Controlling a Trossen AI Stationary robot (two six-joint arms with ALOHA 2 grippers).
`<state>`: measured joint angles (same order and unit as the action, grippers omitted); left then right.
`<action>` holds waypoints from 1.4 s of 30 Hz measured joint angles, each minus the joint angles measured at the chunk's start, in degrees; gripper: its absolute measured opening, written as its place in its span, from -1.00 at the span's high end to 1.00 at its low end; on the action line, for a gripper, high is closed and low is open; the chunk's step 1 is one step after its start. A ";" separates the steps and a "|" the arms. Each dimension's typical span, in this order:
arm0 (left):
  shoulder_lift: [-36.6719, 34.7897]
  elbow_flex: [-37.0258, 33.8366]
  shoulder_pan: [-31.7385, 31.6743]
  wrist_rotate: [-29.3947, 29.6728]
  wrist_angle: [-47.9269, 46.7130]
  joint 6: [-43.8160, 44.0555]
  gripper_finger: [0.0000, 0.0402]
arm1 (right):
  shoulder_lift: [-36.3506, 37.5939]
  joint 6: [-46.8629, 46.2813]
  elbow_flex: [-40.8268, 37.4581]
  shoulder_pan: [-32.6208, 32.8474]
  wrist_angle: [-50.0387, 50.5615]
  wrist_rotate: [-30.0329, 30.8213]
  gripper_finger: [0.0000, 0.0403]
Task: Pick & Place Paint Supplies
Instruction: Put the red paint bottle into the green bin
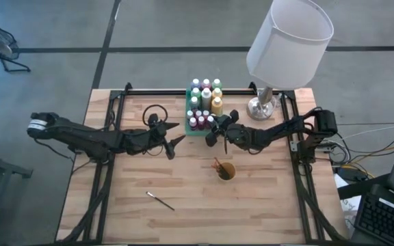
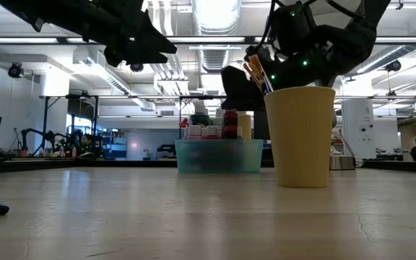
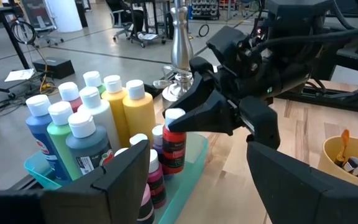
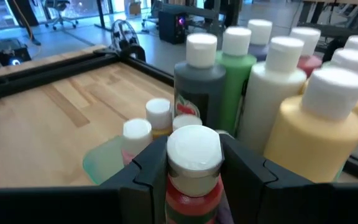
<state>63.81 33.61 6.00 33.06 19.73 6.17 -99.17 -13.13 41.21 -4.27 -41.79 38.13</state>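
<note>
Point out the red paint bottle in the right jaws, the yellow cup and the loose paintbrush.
red paint bottle (image 3: 174, 149), left wrist view, label.
yellow cup (image 2: 300, 137), low view, side wall.
loose paintbrush (image 1: 161, 201), high view, mid-handle.

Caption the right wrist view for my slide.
Right gripper clasps a small red paint bottle beside taller bottles in the green tray.

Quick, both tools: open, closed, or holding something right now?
Left tool: open, empty, hovering near the green tray.
Right tool: closed on a small red paint bottle at the tray.
</note>
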 joint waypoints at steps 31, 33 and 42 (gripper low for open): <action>0.00 -0.04 0.04 0.00 -0.03 -0.17 -0.36 | -7.72 -1.70 0.57 -0.13 -3.54 1.11 0.45; 0.00 0.00 0.04 -0.02 -0.03 -0.21 -0.36 | -7.72 -1.61 0.57 -0.20 -3.56 1.11 0.45; 0.00 0.13 0.04 -0.18 -0.03 -0.19 -0.36 | -7.71 -2.09 0.41 -0.35 -1.87 1.09 0.45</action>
<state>63.81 33.74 6.04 32.88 19.70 5.98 -106.88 -15.22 41.62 -4.62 -43.66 39.22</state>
